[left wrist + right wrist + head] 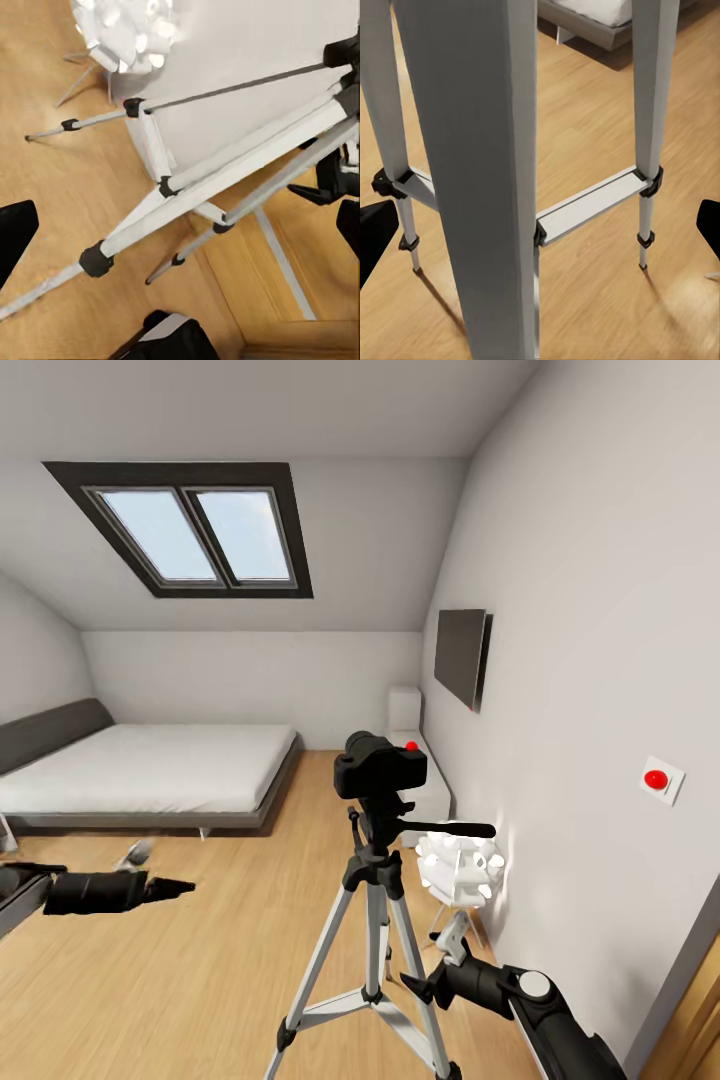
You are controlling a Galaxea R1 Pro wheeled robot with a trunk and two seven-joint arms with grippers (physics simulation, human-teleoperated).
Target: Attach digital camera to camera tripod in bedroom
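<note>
I see the digital camera (381,764) seated on the head of the camera tripod (372,920). My left gripper (165,888) reaches level toward the tripod, well apart from it, fingers apart. My right gripper (432,982) sits low beside the tripod's legs, jaws apart, empty.

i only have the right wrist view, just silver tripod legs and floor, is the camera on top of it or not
Observer: Yes. In the head view the digital camera sits on the head of the camera tripod.
Operator: is either gripper on it
Observer: No. The left gripper is out over the floor, apart from the tripod, its fingers apart.
Operator: and mine, the right
Observer: The right gripper sits low beside the tripod's legs, holding nothing.
</note>
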